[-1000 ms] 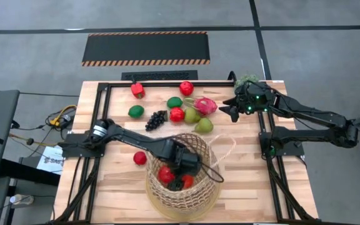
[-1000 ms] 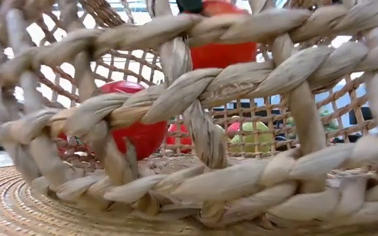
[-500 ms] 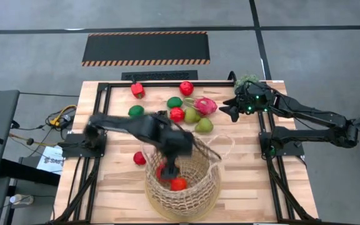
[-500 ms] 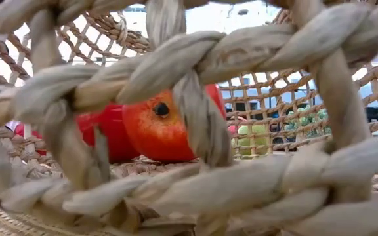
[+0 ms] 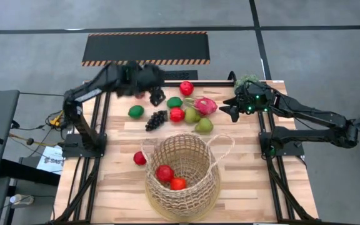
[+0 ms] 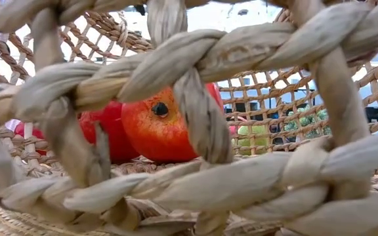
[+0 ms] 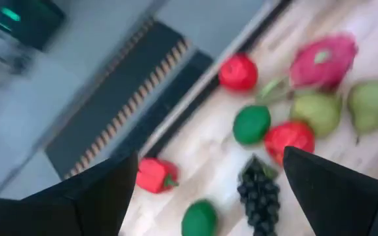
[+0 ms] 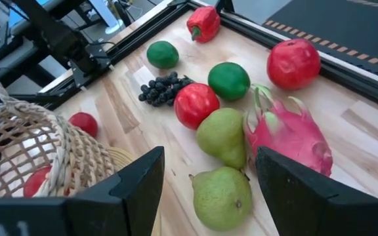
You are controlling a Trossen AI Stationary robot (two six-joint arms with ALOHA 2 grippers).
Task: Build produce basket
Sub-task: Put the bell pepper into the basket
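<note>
Our left claw (image 5: 157,97) has left the basket (image 5: 183,195) and swung over the red pepper (image 7: 153,175), fingers apart; two fruits in, many remain. Right claw (image 5: 231,110) waits, apart.

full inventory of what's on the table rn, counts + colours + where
basket: 1, tan wicker, near middle of the table
fruits in basket: 2, red, on its floor
small red fruit: 1, on the table left of the basket
red pepper: 1, far left edge
limes: 2, green, far half
grape bunch: 1, dark, beyond the basket
red round fruits: 2, far centre
pears: 2, green, beside the dragon fruit
dragon fruit: 1, pink, far centre
spiky ball: 1, pale green, far right corner
left gripper: jaws open, above the pepper
right gripper: jaws open, right of the dragon fruit
</note>
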